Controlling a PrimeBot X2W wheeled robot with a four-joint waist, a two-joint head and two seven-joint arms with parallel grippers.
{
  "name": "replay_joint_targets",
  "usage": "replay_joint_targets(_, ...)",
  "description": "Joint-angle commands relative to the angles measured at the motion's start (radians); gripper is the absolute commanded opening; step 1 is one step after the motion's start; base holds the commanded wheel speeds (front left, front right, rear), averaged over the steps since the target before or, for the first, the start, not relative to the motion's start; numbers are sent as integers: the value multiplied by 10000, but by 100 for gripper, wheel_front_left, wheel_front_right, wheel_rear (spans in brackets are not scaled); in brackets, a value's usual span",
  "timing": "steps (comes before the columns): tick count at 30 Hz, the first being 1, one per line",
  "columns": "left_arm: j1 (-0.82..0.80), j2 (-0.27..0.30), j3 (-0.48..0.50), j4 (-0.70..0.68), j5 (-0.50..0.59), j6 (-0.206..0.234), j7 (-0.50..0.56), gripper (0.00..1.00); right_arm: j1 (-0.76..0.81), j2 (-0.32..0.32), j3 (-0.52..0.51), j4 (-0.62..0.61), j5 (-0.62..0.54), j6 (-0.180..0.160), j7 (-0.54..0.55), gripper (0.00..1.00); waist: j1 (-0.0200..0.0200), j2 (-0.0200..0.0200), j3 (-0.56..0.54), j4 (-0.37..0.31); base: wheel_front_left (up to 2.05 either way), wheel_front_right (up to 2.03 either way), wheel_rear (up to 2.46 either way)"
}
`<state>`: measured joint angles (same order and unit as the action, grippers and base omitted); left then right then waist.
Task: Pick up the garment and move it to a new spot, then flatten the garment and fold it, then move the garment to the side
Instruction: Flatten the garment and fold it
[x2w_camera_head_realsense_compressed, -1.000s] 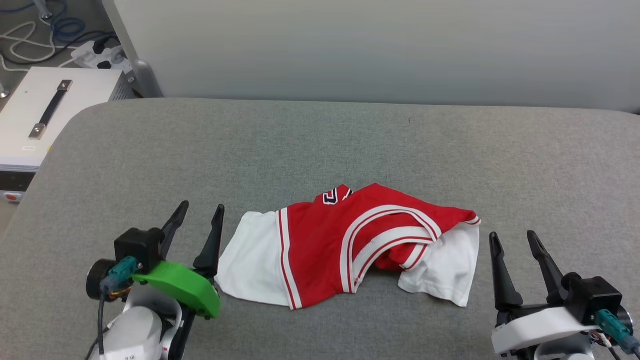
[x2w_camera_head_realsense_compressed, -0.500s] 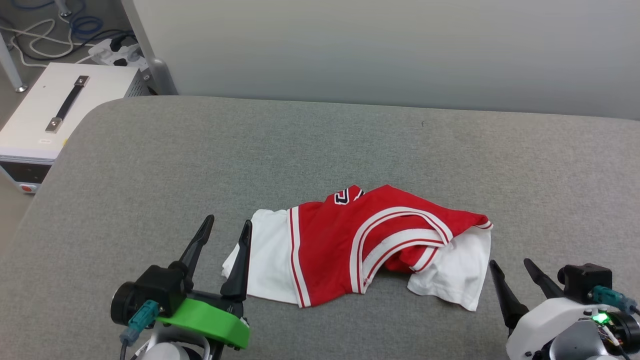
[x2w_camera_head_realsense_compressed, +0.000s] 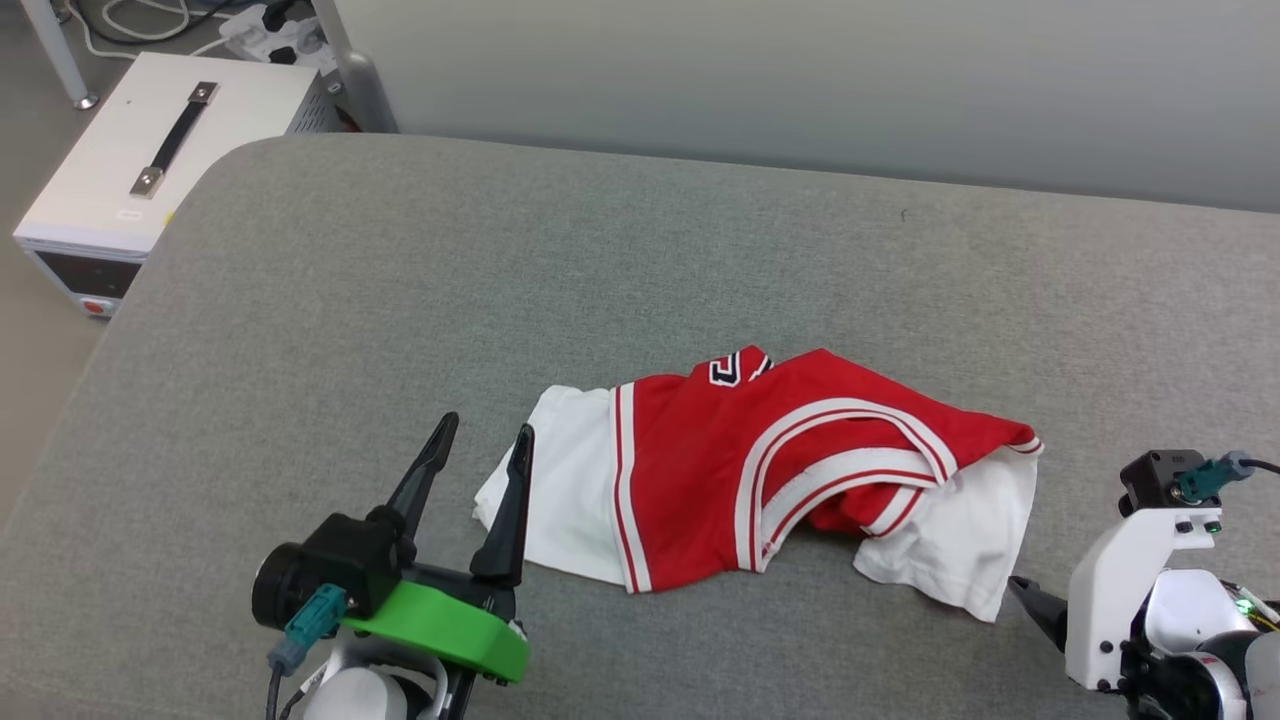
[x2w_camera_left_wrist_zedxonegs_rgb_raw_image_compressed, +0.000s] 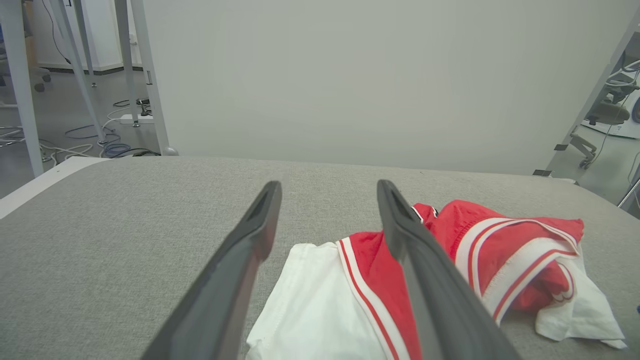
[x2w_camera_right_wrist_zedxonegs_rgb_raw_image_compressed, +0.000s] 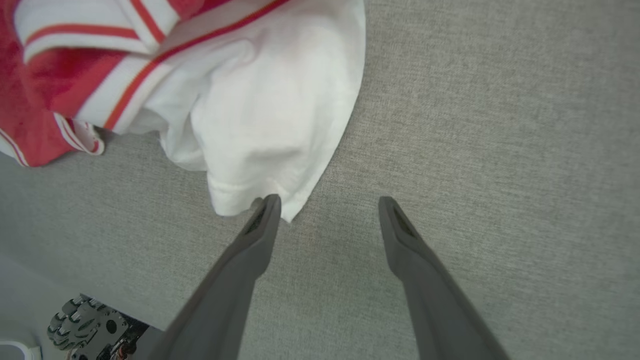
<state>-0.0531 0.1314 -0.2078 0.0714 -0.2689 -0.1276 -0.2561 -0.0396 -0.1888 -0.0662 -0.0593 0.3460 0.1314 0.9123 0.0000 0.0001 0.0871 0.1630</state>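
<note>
We look down on a grey fabric-covered surface (x2w_camera_head_realsense_compressed: 300, 300) with a pale wall (x2w_camera_head_realsense_compressed: 800, 80) behind it. The garment (x2w_camera_head_realsense_compressed: 760, 470), a red jersey with white sleeves and red-and-white striped trim, lies crumpled on the near middle of the surface, between the robot's two arms. Part of a black, white-outlined number (x2w_camera_head_realsense_compressed: 728, 368) peeks out at its far edge.

At the lower left we see the left hand (x2w_camera_head_realsense_compressed: 487, 425), its two dark fingers spread apart and holding nothing. Its inner finger crosses the edge of the garment's white sleeve in the head view. From the left wrist camera, that sleeve lies below and between the fingers. We cannot tell whether the finger touches the cloth.

From the right wrist camera we see the right hand (x2w_camera_right_wrist_zedxonegs_rgb_raw_image_compressed: 328, 200) pointing down at the surface, fingers spread and holding nothing. The tip of one finger sits right at the corner of the other white sleeve's hem. The other finger is over bare grey fabric.

Beyond the surface's far left corner, a white box (x2w_camera_head_realsense_compressed: 150, 150) with a black handle stands on the floor.
</note>
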Motion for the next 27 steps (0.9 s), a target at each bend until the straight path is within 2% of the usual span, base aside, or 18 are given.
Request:
replay_joint_targets(1, -223, -34, -9, -4, 23, -27, -56, 100, -240, 33, -38, -10, -106, -7, 232, 100, 0, -1, 315, 304, 0, 0, 0)
replay_joint_targets(7, -373, -12, -128, 0, -47, -29, -56, 100, -616, 33, 232, 360, -369, -7, 880, 100, 0, -1, 661, 636, 0, 0, 0)
replay_joint_targets(17, -670, -79, -155, 24, -131, -30, -56, 100, -453, -40, 610, 1540, -551, -7, 932, 100, 0, -1, 1063, 991, 0, 0, 0)
replay_joint_targets(18, -686, -78, -145, 30, -135, -30, -56, 100, -448, -81, 679, 1644, -529, -7, 885, 85, 0, -1, 1088, 999, 0, 0, 0)
replay_joint_targets(19, -694, -77, -133, 34, -139, -30, -56, 100, -450, -118, 767, 1710, -488, -7, 851, 47, 0, -1, 1101, 1000, 0, 0, 0)
replay_joint_targets(20, -699, -72, -113, 41, -141, -30, -57, 100, -456, -168, 860, 1775, -426, -7, 796, 0, 0, -1, 1109, 995, 0, 0, 0)
replay_joint_targets(27, -631, -36, -40, 188, -94, -30, -57, 100, -604, -1015, 1106, 1726, -392, -7, -82, 0, 0, -1, 816, 899, 0, 0, 0)
